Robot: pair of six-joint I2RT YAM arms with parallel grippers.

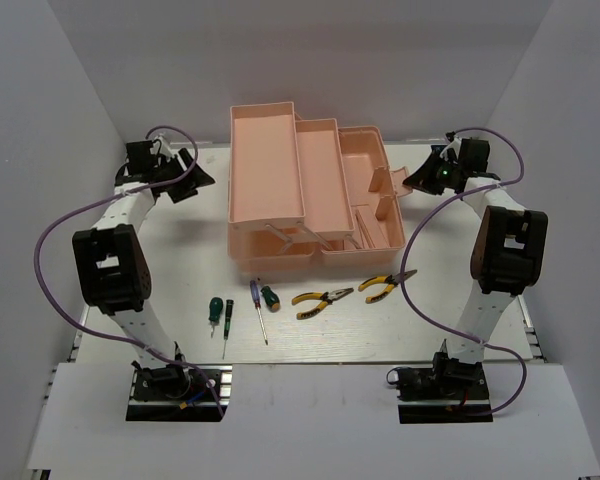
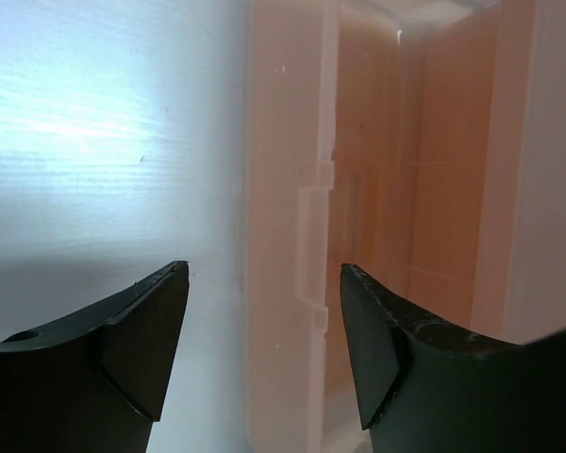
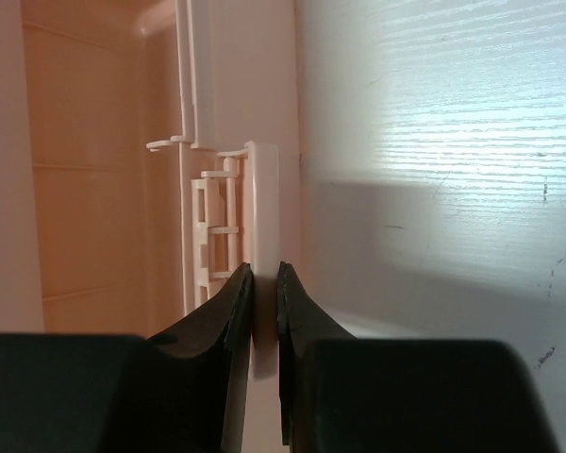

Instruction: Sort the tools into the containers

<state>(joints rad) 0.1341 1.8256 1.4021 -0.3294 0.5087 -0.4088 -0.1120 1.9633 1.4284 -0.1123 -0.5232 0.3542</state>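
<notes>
Two pliers: both yellow-handled, one [image 1: 323,300] beside the other [image 1: 385,286], flat on the tabletop [image 1: 180,260] just in front of the toolbox [image 1: 265,160], toward my right arm.
Screwdrivers: a dark green-handled one [image 1: 215,311] and a blue-handled, longer one [image 1: 259,312] lie in the same near row, toward my left arm; I can't sort out the small handles beside them.
Toolbox: open, trays stepped up toward the far left; I see no tool in any compartment.
Right jaws: pinched shut on a thin upright plastic edge at the box's right side.
Left jaws: spread wide, holding nothing, just beside the box's left wall.
Step in hand: I judge I'm steadying the opened box; no tool is sorted yet.
Next move: let go of the edge, and close the left jaws by the box's left wall.
</notes>
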